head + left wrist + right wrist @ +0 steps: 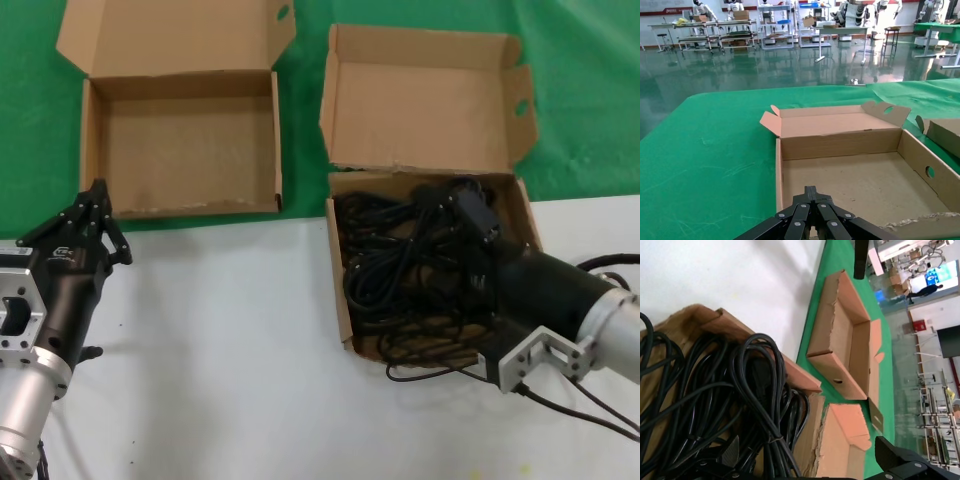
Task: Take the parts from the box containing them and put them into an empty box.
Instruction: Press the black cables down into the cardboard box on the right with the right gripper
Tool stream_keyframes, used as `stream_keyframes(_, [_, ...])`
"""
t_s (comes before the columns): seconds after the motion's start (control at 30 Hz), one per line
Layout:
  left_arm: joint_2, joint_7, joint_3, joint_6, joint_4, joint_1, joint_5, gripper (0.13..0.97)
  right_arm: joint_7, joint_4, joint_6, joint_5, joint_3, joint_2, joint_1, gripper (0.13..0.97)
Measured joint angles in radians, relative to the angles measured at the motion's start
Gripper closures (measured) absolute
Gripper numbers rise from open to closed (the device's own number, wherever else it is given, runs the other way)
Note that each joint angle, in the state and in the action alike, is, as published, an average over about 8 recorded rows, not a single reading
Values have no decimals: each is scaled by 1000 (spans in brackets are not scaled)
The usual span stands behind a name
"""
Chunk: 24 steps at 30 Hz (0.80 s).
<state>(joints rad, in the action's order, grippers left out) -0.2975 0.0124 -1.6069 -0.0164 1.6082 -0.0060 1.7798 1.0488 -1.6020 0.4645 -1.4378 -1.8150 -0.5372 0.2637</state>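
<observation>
**Right gripper above the cord box, left gripper waiting by the bare box**

The thin black power cords (420,270) lie as a tangled heap of loops in the brown cardboard box with the ragged rim (337,290), which stands on the white bench (230,340) at the right. They fill it almost fully, and one loop hangs out over the near edge onto the bench. In the right wrist view the cords (715,400) show as many glossy loops crossing each other, with a moulded plug in the middle of them. The lid of this box (420,100) stands open, with angled side tabs.

The right gripper (470,225) reaches over this box from the near right side, just above the cords. Its jaws stand wide open.

The brown shallow cardboard box with straight walls (180,150) stands to the left, on the green cloth (30,130), with nothing inside and its flat lid open behind it. The left gripper (97,190) is just at the near left corner of this box, over the bench edge. Its jaws are closed together to a point and hold nothing.
</observation>
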Motion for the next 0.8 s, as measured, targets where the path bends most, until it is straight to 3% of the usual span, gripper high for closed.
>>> stream_keyframes(0.47, [0, 0, 0, 0, 0, 0, 0, 952, -68, 61, -41, 39, -96, -11, 82, 192])
stream_keyframes(0.8, [0, 0, 0, 0, 0, 0, 0, 952, -67, 72, -73, 28, -135, -19, 89, 340])
